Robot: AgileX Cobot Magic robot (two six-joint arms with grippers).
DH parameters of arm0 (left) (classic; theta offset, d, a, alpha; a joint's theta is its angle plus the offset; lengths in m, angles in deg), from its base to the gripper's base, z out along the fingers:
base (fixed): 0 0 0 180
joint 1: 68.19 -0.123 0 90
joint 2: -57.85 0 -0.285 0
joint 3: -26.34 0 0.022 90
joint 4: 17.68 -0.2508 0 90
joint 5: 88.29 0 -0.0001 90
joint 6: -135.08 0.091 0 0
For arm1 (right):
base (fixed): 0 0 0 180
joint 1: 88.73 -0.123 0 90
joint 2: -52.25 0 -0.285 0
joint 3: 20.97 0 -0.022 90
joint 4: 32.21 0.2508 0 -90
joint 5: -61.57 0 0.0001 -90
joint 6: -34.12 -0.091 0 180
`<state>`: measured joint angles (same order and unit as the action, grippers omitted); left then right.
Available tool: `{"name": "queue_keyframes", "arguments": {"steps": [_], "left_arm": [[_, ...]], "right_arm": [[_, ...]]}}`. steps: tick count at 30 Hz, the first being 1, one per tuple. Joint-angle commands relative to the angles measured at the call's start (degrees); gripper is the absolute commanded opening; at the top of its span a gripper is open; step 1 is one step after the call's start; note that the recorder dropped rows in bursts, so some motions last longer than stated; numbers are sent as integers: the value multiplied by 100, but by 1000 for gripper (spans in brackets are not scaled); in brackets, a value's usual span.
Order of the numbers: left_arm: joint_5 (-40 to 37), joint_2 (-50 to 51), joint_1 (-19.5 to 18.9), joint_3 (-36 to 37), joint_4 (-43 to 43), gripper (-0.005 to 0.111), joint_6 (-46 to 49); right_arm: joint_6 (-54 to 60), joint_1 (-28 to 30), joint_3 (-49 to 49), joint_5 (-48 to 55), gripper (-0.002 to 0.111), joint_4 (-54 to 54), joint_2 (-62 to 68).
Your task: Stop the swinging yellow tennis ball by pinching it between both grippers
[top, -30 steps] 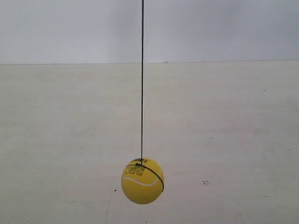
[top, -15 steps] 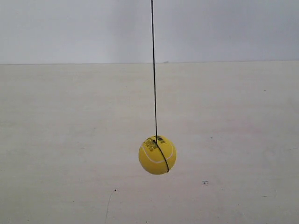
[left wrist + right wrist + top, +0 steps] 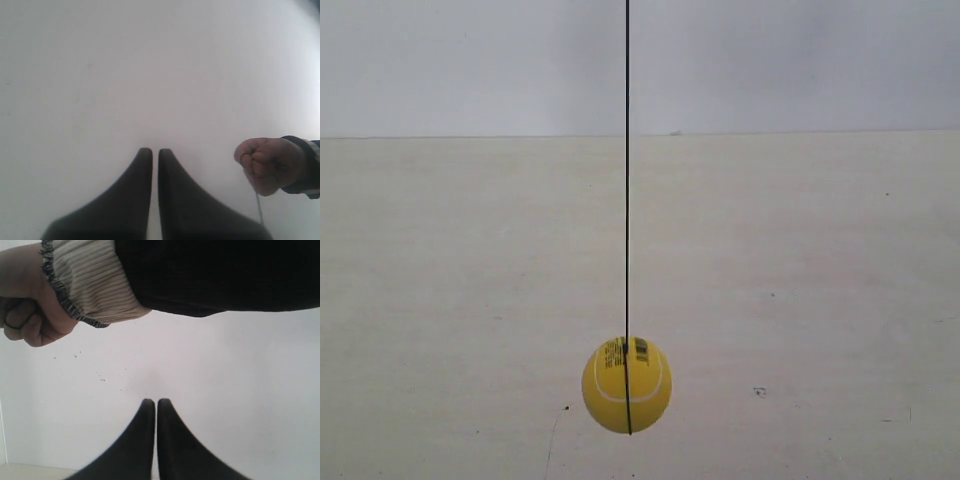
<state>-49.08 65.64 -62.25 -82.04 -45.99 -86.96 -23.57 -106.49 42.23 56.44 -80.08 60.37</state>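
Left tool [image 3: 155,152] is sitting closed: the two black tapered fingers [image 3: 137,185] are leaving only a thin slit and are gripping nothing. Right tool [image 3: 156,402] is showing the same thing, tips nearly touching, nothing between them.

Yellow tennis ball [image 3: 626,385] is hanging low and centre in the exterior view on a thin black string [image 3: 627,170], against the pale bench [image 3: 470,300], with a grey wall [image 3: 470,60] behind. The string is running straight up out of frame and also down across the ball's front. Barcode label [image 3: 640,349] and white seam [image 3: 605,395] are facing the camera.

In the left wrist view a person's fist [image 3: 267,165] is pinching the string, just beside the tool. In the right wrist view the fist [image 3: 30,315] is showing with a ribbed beige cuff [image 3: 92,285] and a black sleeve [image 3: 220,275], apart from the tips.
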Motion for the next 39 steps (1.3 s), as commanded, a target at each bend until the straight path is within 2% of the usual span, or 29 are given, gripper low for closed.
{"name": "queue_keyframes", "arguments": {"steps": [1,6,16,22,25,27,29,32,37,39], "left_arm": [[13,0,-609,25,24,5,8],[13,0,-936,25,24,5,8],[13,0,-936,25,24,5,8],[-387,0,-937,25,88,5,8],[-424,0,-937,25,618,5,8],[-559,0,-937,25,1419,5,8],[-808,0,-937,25,2363,5,8],[-1385,0,-937,25,3240,5,8],[-2881,0,-937,75,3317,5,8],[-3199,0,-937,223,3301,5,8]], "right_arm": [[-30,-6,5,21,0,-25,-33],[-30,-6,5,21,0,-25,-33],[-30,-6,5,21,0,-25,-33],[-30,-6,5,21,0,-25,-33],[-30,-6,5,57,0,-25,-33],[-30,-6,5,74,0,-25,-33],[-30,-6,5,21,0,-25,-33],[-30,-6,5,21,0,-25,-33],[-30,-6,5,21,0,-25,-33],[-30,-6,5,21,0,-25,-33]]}}
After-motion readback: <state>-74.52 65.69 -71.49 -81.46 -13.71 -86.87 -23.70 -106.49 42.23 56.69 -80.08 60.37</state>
